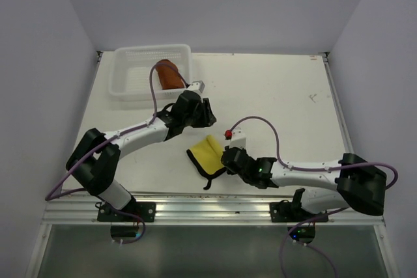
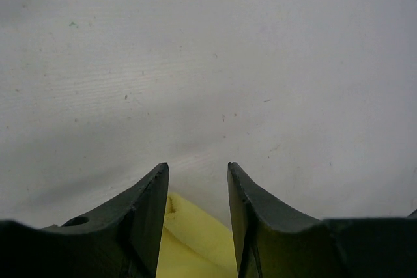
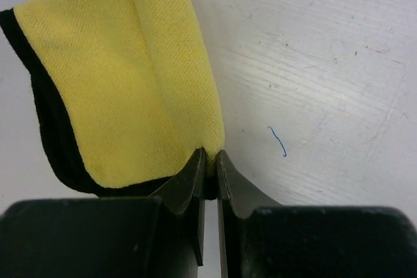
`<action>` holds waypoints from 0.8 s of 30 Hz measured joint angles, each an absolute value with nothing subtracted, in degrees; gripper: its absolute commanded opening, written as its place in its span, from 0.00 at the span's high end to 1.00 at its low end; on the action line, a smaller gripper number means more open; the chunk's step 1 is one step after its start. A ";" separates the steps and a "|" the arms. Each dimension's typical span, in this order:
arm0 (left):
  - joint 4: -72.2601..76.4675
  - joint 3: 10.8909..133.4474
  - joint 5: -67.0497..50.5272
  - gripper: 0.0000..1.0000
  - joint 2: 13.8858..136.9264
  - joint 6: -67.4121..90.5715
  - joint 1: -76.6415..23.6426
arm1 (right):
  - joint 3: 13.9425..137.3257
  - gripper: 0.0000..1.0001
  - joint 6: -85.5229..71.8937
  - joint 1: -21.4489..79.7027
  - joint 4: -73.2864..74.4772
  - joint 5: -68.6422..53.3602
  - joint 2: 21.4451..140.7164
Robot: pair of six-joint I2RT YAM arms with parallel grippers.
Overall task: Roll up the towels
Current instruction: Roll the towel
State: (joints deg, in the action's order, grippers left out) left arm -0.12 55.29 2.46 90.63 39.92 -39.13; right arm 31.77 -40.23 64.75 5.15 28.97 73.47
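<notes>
Yellow towel [image 1: 207, 152]: fold approx. near-far.

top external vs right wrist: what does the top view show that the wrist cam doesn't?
Only top external: the basket at the far left of the table, with the brown towel inside it, and the left gripper with both whole arms.
Only right wrist: the right gripper pinched shut on a fold of the yellow towel, and a small blue mark on the tabletop.
Both: yellow towel with its dark hem, right gripper, table.
</notes>
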 measured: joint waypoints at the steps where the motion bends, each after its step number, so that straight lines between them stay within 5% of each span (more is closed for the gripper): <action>1: -1.67 55.96 1.54 0.55 90.63 39.90 -39.13 | 32.08 1.00 -40.25 65.76 5.30 30.65 73.87; 24: -18.76 62.02 -3.92 0.50 91.35 39.81 -43.33 | 35.14 1.00 -41.56 71.26 7.07 39.86 81.52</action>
State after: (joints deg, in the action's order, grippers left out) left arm -18.76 62.02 -3.92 91.35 39.81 -43.33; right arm 35.14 -41.56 71.26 7.07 39.86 81.52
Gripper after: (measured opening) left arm 0.497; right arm 0.108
